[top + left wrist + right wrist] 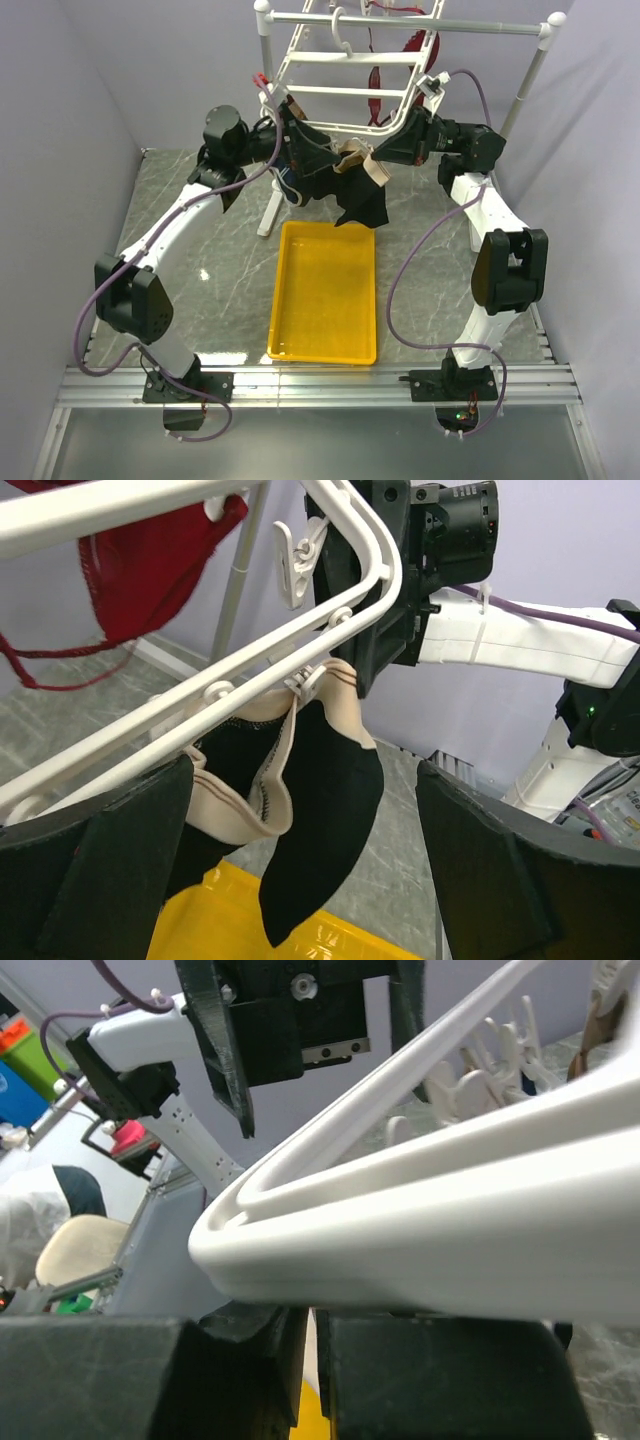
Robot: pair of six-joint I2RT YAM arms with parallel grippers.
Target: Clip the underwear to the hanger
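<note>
Overhead, the hanger (340, 90) hangs from the pole stand (400, 23) above the far end of the table (200, 240), and both arms reach up to its near edge. The underwear (358, 200) droops from that edge, tan waistband up, with its black legs dangling over the far end of the yellow tray (275, 300). The tray has nothing in it; I judge it sits there to catch a dropped garment. The left gripper (292, 135) is at the rack's near left corner. The right gripper (388, 155) is at the near right, just beside the waistband. A red garment (412, 45) hangs further back on the rack.

From the left wrist, the pincer stands wide, its two dark pads (100, 870) far apart and holding nothing. Beyond them a small white clip (308, 680) under the curved bar appears to bite the waistband. The shorts hang from that one point, and the waistband sags in a loop to the left. The right gripper sits against the same bar just behind, probably steadying the rack.

From the right wrist, its own fingers (150, 1380) are nearly closed under the thick white bar, with only a slit between them showing yellow. Whether cloth or a clip is pinched there I cannot tell. By my reading one clip is on, and the slack side of the waistband wants a second.
</note>
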